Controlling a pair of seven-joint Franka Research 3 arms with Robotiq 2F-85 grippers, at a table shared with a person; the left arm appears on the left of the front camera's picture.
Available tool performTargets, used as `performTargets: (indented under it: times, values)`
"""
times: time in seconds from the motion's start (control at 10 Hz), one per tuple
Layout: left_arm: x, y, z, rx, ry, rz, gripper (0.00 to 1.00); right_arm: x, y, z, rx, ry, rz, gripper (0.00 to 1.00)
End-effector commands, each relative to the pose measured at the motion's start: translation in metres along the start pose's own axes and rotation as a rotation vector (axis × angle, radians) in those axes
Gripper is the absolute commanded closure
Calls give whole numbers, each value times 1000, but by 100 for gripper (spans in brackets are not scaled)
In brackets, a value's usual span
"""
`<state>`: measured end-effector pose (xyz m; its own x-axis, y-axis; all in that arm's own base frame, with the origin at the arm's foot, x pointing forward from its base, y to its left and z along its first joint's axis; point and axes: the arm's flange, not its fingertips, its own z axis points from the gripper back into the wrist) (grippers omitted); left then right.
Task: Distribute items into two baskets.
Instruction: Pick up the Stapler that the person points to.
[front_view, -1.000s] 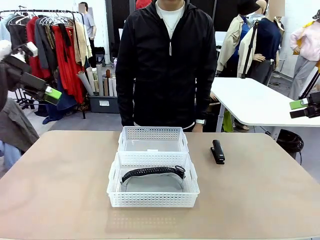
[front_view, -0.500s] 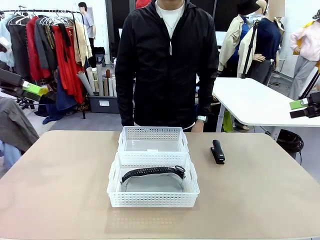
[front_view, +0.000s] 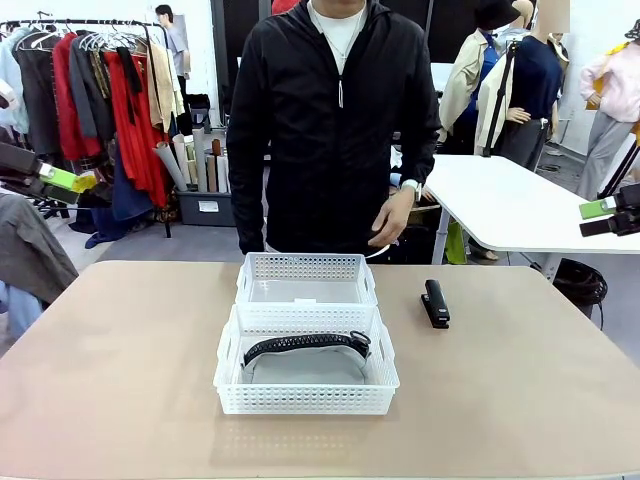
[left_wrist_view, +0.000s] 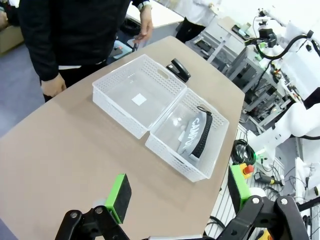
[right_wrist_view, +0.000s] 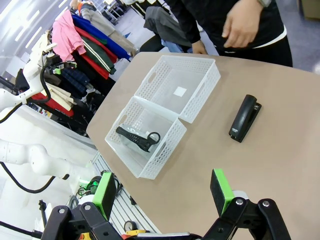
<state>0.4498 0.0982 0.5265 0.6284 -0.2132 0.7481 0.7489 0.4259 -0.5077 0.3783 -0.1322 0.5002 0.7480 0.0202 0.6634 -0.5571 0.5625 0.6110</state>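
Tan worktop: grey bag in the near basket, stapler near the far basket. Left gripper and right gripper, both spread apart, hang well beyond its side edges.

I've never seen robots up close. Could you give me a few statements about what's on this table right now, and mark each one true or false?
1. The grey bag lies in the near basket, the one on the robot's side. True.
2. The black stapler sits inside the far basket. False: it lies on the table, to that basket's right.
3. The left gripper and the right gripper are both open and hold nothing. True.
4. The person's hand is gripping the stapler. False: the hand is raised near the person's waist, apart from it.
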Motion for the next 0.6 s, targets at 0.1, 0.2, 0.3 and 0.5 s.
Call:
performTargets:
  times: [0.1, 0.2, 0.3, 0.5]
  values:
    - [3, 0, 4, -37, -39, -31, 0, 1, 2, -1, 9, -10, -2, 0]
    - [3, -1, 3, -43, -33, -29, 0, 1, 2, -1, 9, -10, -2, 0]
    - [1, 0, 0, -14, -9, -8, 0, 1, 2, -1, 9, -10, -2, 0]
    - [1, 0, 0, -14, -9, -8, 0, 1, 2, -1, 9, -10, -2, 0]
